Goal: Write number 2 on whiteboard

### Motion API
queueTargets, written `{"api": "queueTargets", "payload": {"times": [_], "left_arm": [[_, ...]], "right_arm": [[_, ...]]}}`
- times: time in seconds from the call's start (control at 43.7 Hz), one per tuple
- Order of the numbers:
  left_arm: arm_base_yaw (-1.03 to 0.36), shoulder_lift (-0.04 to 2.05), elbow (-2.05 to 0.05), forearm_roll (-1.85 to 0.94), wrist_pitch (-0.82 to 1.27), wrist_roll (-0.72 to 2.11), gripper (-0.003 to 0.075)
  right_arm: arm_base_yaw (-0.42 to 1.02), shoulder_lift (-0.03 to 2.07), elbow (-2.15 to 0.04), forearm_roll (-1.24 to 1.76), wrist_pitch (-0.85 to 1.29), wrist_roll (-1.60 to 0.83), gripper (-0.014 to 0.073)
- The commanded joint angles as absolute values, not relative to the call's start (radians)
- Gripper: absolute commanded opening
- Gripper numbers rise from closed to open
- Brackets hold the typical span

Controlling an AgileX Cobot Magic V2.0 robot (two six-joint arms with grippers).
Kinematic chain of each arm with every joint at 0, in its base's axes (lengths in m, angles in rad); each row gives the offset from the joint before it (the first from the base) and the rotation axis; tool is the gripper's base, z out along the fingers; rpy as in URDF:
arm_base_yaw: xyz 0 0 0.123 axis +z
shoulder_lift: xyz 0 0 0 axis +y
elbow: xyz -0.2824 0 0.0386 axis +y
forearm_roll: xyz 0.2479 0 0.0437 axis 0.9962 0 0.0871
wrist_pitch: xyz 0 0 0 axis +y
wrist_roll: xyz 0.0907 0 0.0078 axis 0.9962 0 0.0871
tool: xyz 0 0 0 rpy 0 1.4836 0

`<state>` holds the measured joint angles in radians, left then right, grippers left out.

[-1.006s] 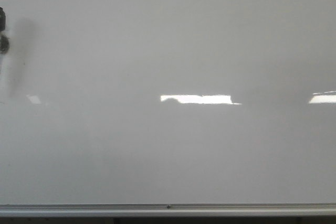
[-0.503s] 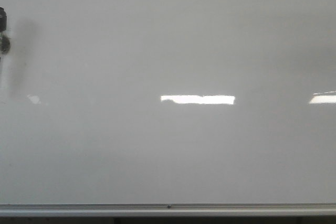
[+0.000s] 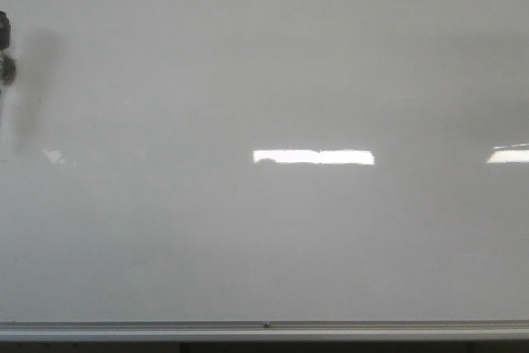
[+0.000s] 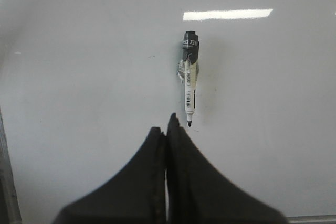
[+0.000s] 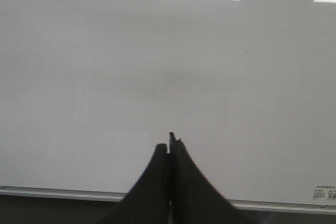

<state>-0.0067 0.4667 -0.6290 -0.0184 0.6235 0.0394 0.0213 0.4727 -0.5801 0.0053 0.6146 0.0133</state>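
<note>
the left gripper [image 4: 167, 129] shows in its wrist view as two black fingers pressed flat against each other, clenched on nothing, their bases cut off by the picture's edge so the arm behind cannot be seen. just beside the fingertips, apart from them by a narrow gap, a whiteboard marker [image 4: 189, 77] sticks to the whiteboard [image 4: 79, 77] with its dark cap end away from the gripper and its bare black tip nearest the fingers; the print on its barrel is too small to read. the right gripper [image 5: 170, 142] is likewise clenched and holds nothing, its fingers pointing at a bare stretch of the whiteboard [image 5: 79, 77], with the silver frame edge [image 5: 52, 191] running behind them and a small printed label [image 5: 324, 192] at the board's corner, cut off and unreadable. a faint thin vertical mark [image 5: 225, 111] lies on the surface near the right fingertips; what it is cannot be told. in the front view neither gripper appears; the whiteboard [image 3: 264, 80] fills the picture, a dark object [image 3: 4, 51] is cut off at its left edge, too little of it visible to name. no drawn digit shows on the board in any view.
</note>
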Motion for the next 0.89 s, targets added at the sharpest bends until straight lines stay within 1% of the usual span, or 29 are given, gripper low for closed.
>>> {"api": "queueTargets", "payload": {"times": [0.0,0.069,0.091,0.183,0.206,0.251,0.274,0.32,0.343,0.389,0.526,0.617,0.732,0.869], "left_arm": [[-0.011,0.481,-0.663,-0.03,0.555,0.035,-0.0015],[-0.011,0.481,-0.663,-0.031,0.557,0.035,0.0046],[-0.011,0.481,-0.663,-0.031,0.557,0.035,0.0078],[-0.011,0.481,-0.663,-0.034,0.553,0.035,0.0268],[-0.011,0.481,-0.663,-0.034,0.551,0.037,0.0318],[-0.011,0.483,-0.663,-0.034,0.547,0.037,0.0426],[-0.011,0.483,-0.663,-0.034,0.547,0.037,0.0464],[-0.011,0.484,-0.663,-0.037,0.547,0.037,0.052],[-0.011,0.488,-0.663,-0.037,0.547,0.037,0.0536],[-0.011,0.497,-0.663,-0.04,0.547,0.037,0.0549],[-0.015,0.564,-0.679,-0.089,0.554,0.051,0.0546],[-0.042,0.62,-0.695,-0.126,0.554,0.11,0.0546],[-0.081,0.705,-0.707,-0.126,0.528,0.117,0.0546],[-0.09,0.813,-0.713,-0.126,0.473,0.117,0.0546]], "right_arm": [[0.015,0.489,-0.603,0.0,0.562,0.009,-0.0008],[0.015,0.489,-0.603,0.0,0.568,0.009,0.0098],[0.015,0.489,-0.603,0.0,0.568,0.009,0.0157],[0.015,0.489,-0.603,0.0,0.569,0.009,0.0364],[0.015,0.489,-0.603,0.0,0.569,0.009,0.0404],[0.015,0.489,-0.603,0.0,0.57,0.009,0.0467],[0.015,0.489,-0.603,0.0,0.571,0.009,0.0489],[0.015,0.489,-0.603,0.0,0.571,0.009,0.0515],[0.015,0.489,-0.603,0.0,0.571,0.009,0.0519],[0.015,0.489,-0.603,0.0,0.571,0.009,0.0519],[0.015,0.489,-0.603,0.0,0.571,0.009,0.0519],[0.015,0.489,-0.603,0.0,0.571,0.009,0.0519],[0.015,0.489,-0.603,0.0,0.569,0.009,0.0519],[0.015,0.489,-0.603,0.0,0.566,0.009,0.0519]]}}
